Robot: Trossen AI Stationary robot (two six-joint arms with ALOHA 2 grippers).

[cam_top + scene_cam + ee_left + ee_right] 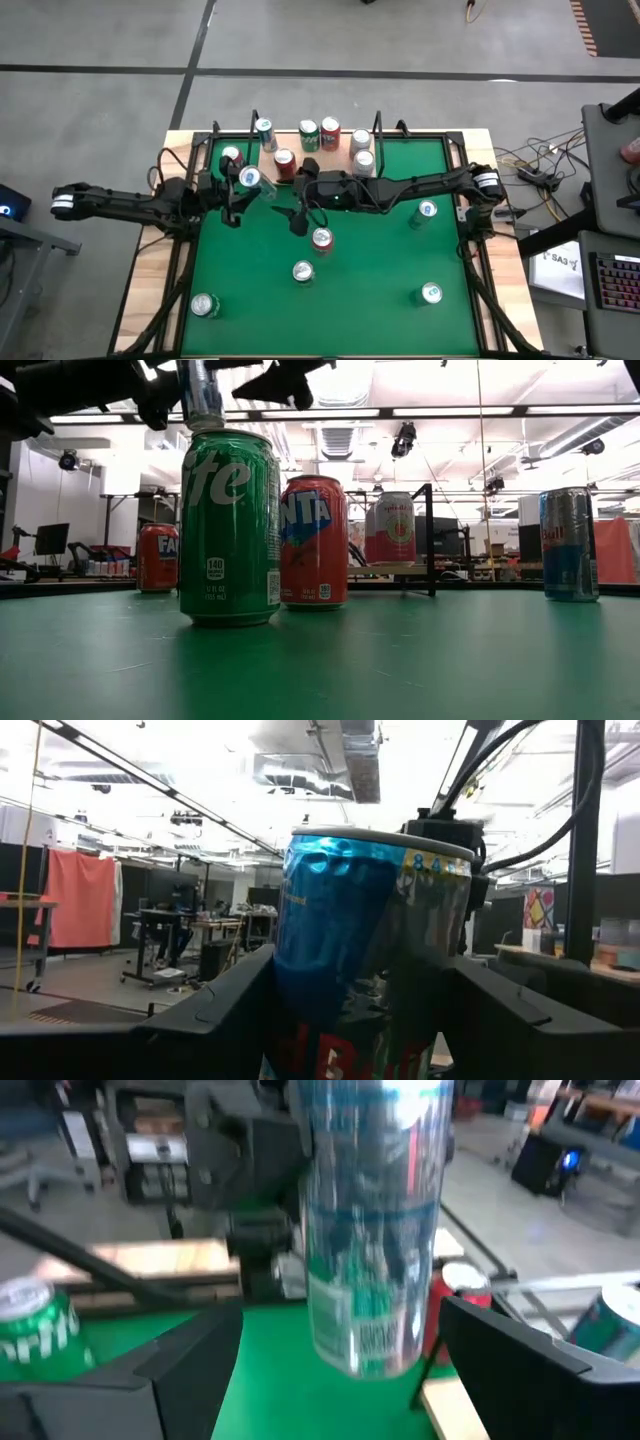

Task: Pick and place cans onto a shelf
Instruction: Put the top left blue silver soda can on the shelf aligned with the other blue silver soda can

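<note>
High view: green-topped table w/ wood edges on a grey floor; desk w/ keyboard at 3 o'clock. Left gripper at approx 10 o'clock of table centre, clamped on a blue can lifted and tilted. Right gripper just right of it near centre, jaws spread wide, nothing between them here. Shelf at 12 o'clock holds several cans: green, red, silver-white, others beside. Loose cans on the green: red one near centre, one at 6, one at 7, one at 5, one at 3.

Low view: room behind w/ ceiling strip lights, desks. Green can close up, red can behind, blue can at 3 o'clock.

Left wrist view: dark fingers press both sides of the blue can; orange cloth hangs far back.

Right wrist view: right fingers stand apart, not touching the held can, which hangs ahead w/ the left gripper behind it.
</note>
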